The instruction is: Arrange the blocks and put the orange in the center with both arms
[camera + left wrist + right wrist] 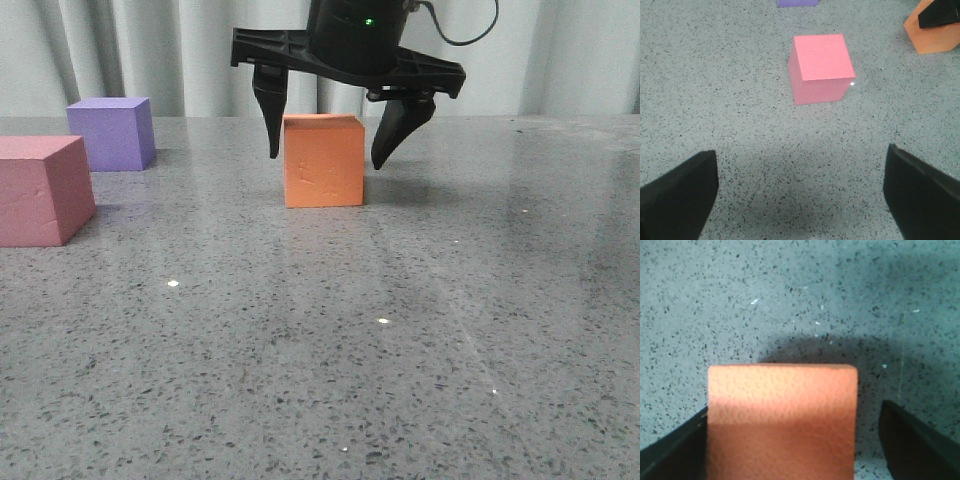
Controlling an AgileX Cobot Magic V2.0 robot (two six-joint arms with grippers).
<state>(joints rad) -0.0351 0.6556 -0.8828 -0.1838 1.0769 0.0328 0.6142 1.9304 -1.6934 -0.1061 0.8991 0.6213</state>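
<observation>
Orange cube (323, 162), set flat on the table (400, 340) near the middle of its far part, straddled by the right gripper (330, 158). Fingers spread wide, released, one tip down each side of the cube, neither pressing; gap on one side plainly wider in the right wrist view, the other finger just beside the face or perhaps brushing it. No long axis to speak of: a cube, side faces square to the fingers. Nearer by far to the right arm. Left gripper (800, 195) also open and empty, above bare table, pink cube (821, 67) ahead of it near the left edge, purple cube (112, 132) farther back toward the far left corner. No brand, label or writing anywhere; only faint creases on the orange cube's front face.
</observation>
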